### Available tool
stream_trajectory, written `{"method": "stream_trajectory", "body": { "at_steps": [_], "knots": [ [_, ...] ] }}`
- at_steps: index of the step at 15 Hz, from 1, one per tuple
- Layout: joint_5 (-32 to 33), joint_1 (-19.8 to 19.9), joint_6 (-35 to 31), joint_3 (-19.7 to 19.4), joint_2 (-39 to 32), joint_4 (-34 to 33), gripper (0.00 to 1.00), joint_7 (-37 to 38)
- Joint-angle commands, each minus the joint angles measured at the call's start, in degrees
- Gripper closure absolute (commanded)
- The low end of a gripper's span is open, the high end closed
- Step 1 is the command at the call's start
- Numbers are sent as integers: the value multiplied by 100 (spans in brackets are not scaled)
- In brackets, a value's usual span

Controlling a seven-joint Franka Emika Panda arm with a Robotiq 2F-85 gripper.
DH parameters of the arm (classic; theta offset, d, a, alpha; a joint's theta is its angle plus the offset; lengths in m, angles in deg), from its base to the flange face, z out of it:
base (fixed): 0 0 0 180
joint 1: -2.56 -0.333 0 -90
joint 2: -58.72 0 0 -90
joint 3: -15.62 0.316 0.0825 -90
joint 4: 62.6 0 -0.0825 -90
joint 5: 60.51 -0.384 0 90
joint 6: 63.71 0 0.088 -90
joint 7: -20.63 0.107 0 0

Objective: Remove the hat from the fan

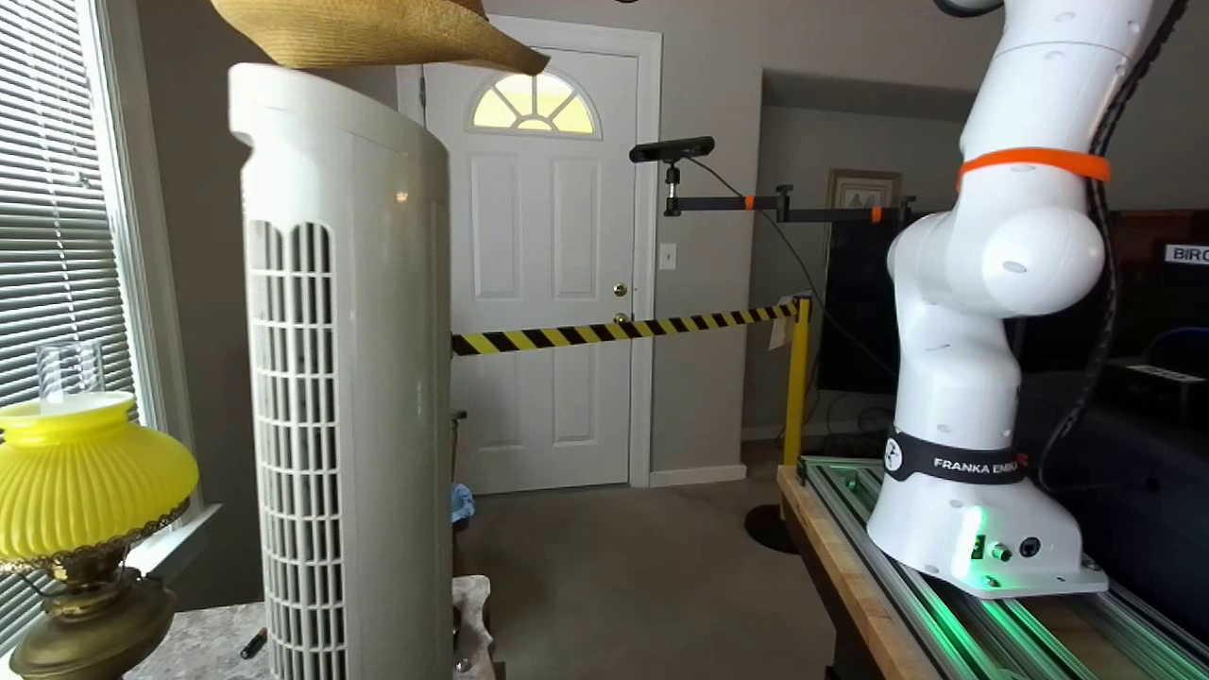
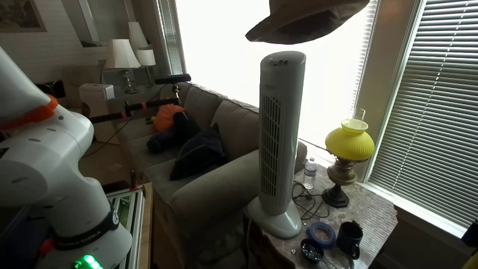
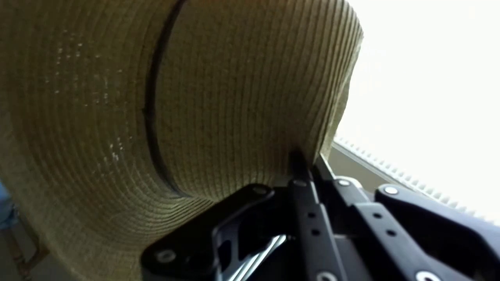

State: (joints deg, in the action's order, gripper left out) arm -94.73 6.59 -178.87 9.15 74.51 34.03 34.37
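A straw hat (image 2: 304, 24) hangs clear of the white tower fan (image 2: 282, 127), at twelve o'clock above it. At five o'clock in the wrist view, the gripper (image 3: 310, 159) pinches the crown's edge. The weave is probably light, pliable, easily creased; the crown should hold better than the floppy brim. Both exterior views crop away the crown's top.

Place: living room of a home — one part of it lab-like.
Sofa (image 2: 224, 185): long, upholstered, dark cushion (image 2: 201, 151) on it.
Lamps: white-shaded lamp (image 2: 122, 55) beyond it; yellow-shaded lamp (image 2: 350, 144) on a side table (image 2: 373, 211).
Door (image 1: 532, 283): white, panelled, glazed arch at top.
Blinds (image 2: 422, 123): slatted.
Floor (image 1: 661, 557): looks carpeted.
Picture (image 2: 20, 15): framed, hung.
Robot arm (image 1: 954, 387): white, on a wood-edged bench (image 1: 859, 586); striped barrier tape (image 1: 623, 330) strung before the door — that's the lab share.
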Motion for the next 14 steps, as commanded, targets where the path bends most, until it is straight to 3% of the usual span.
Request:
{"method": "stream_trajectory", "body": {
  "at_steps": [1, 10, 14],
  "knots": [
    [134, 170, -341, -142, -302, -500, 98, 234],
    [990, 419, -1556, -198, -1405, -944, 98, 1275],
    [1530, 481, -1799, -285, -1921, -1090, 98, 1571]
  ]
}}
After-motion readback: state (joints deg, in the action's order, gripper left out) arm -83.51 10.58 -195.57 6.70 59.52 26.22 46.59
